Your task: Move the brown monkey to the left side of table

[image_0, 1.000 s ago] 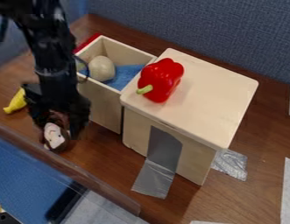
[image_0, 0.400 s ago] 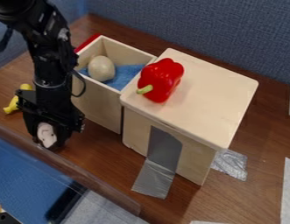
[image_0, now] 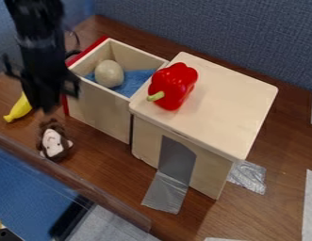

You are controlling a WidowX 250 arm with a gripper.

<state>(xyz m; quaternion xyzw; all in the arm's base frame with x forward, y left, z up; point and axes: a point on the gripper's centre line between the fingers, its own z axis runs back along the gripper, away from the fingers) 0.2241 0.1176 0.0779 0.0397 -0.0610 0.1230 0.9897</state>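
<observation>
The gripper (image_0: 45, 96) hangs at the left of the camera view, above the table (image_0: 104, 164) and beside the open wooden drawer. Motion blur hides how its jaws stand. The brown monkey (image_0: 53, 142) lies on the table below the gripper and apart from it. Its pale face is turned up, between the drawer and the raised clear edge at the lower left.
A yellow banana toy (image_0: 20, 108) is left of the monkey. The open drawer (image_0: 98, 108) holds a pale round object (image_0: 109, 74) and blue cloth. A red pepper (image_0: 174, 86) sits on the wooden box top (image_0: 230, 96). Tape (image_0: 168, 188) runs from box to table.
The gripper was around the monkey and has since risen away from it, toward the upper left. The monkey has stayed on the table, at about the same spot.
</observation>
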